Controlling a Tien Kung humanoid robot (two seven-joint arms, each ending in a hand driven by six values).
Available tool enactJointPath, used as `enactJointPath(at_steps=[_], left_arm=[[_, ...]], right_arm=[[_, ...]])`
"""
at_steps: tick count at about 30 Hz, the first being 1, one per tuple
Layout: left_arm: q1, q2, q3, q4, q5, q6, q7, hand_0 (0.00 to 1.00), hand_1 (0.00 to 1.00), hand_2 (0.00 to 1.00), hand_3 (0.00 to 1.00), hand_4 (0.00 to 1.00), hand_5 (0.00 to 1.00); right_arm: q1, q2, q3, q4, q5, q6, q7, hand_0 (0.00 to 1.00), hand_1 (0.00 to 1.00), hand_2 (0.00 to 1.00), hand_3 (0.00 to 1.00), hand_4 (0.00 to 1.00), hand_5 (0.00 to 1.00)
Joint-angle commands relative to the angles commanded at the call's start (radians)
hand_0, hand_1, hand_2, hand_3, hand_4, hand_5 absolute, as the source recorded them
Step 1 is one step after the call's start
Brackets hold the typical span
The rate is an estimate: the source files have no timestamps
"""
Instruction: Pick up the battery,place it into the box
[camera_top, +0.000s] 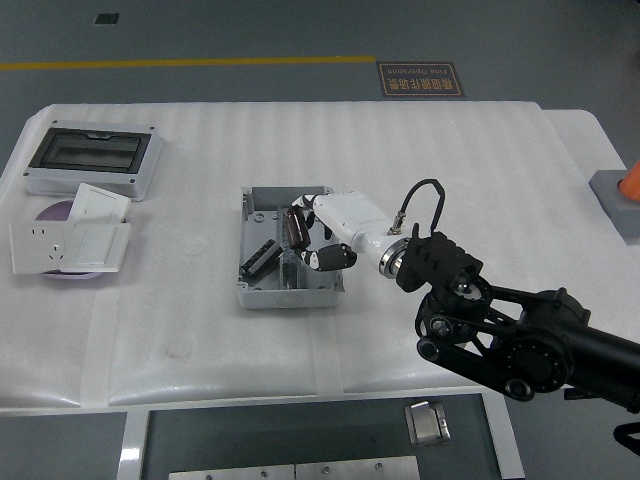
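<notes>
- Right hand (322, 232), white with dark fingertips, reached in from the lower right on a black arm (500, 325).
- Hovered over the right half of the open grey box (290, 290), fingers curled round a dark battery (296, 226).
- Battery held roughly upright, above the box's middle rail, not lying on the floor of the box.
- A second battery (259, 259) lay tilted in the box's left compartment, clear of the hand.
- Box sat mid-surface, its lid off.
- White padded surface (450, 150) otherwise bare round the box.
- At far left: a grey enclosure (88, 160) with a dark window, near the back edge.
- Just in front of that: a white socket (38, 246) and white switch plates (98, 224), piled over a purple disc (55, 212).
- At the right edge: a grey block (618, 200) with something orange on it, mostly cut off.
</notes>
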Motion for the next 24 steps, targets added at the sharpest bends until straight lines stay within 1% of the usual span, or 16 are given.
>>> enactJointPath(at_steps=[4,5,10,11,15,19,24], left_arm=[[0.002,0.001,-0.006,0.000,0.007,-0.003,0.004,0.640,0.701,0.535,0.588,0.453,0.130],[0.002,0.001,-0.007,0.000,0.009,-0.004,0.005,0.639,0.700,0.533,0.588,0.449,0.130],[0.001,0.000,-0.006,0.000,0.010,-0.008,0.007,0.639,0.700,0.533,0.588,0.449,0.130],[0.001,0.000,-0.006,0.000,0.010,-0.009,0.007,0.639,0.700,0.532,0.587,0.450,0.130],[0.001,-0.001,-0.007,0.000,0.012,-0.011,0.010,0.639,0.700,0.532,0.587,0.450,0.130],[0.000,-0.001,-0.008,0.000,0.012,-0.012,0.012,0.639,0.700,0.533,0.584,0.450,0.130],[-0.001,-0.002,-0.010,0.000,0.014,-0.015,0.015,0.639,0.700,0.533,0.584,0.450,0.130]], right_arm=[[-0.005,0.011,-0.010,-0.011,-0.016,-0.007,0.001,0.780,0.750,0.843,0.944,0.702,0.316],[-0.006,0.013,-0.011,-0.012,-0.018,-0.009,0.001,0.998,0.998,0.998,0.998,0.870,0.425],[-0.007,0.015,-0.012,-0.012,-0.019,-0.011,0.000,0.998,0.998,0.998,0.998,0.870,0.425],[-0.007,0.014,-0.012,-0.011,-0.019,-0.010,-0.001,0.998,0.998,0.998,0.998,0.915,0.459],[-0.010,0.008,0.004,0.001,-0.014,-0.011,-0.001,0.998,0.998,0.998,0.998,0.915,0.459],[-0.011,-0.013,0.070,0.003,-0.021,-0.021,0.003,0.998,0.998,0.998,0.998,0.935,0.476],[-0.004,-0.060,0.178,-0.047,-0.040,-0.030,0.006,0.998,0.998,0.998,0.998,0.938,0.480]])
